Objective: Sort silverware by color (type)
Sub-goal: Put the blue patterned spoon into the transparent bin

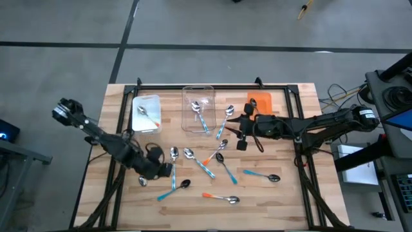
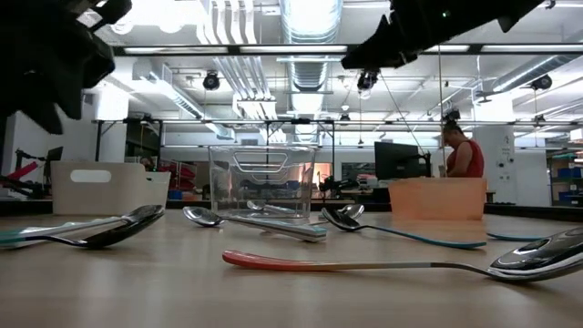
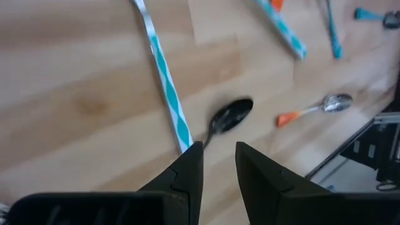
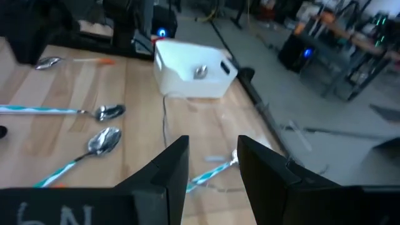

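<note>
About a dozen spoons lie on the wooden table. My left gripper hovers open with a narrow gap, holding nothing. It is above the dark-bowled spoon and the end of a teal-striped handle. My right gripper hangs open and empty over the table's middle, right of the clear bin. One orange-handled spoon lies in the white bin, and one blue-handled one lies in the clear bin. An orange-handled spoon lies near the near edge.
An orange bin stands at the far right, in a row with the white and clear bins along the far edge. Loose spoons spread across the table's middle and near half. A person stands in the room beyond the table.
</note>
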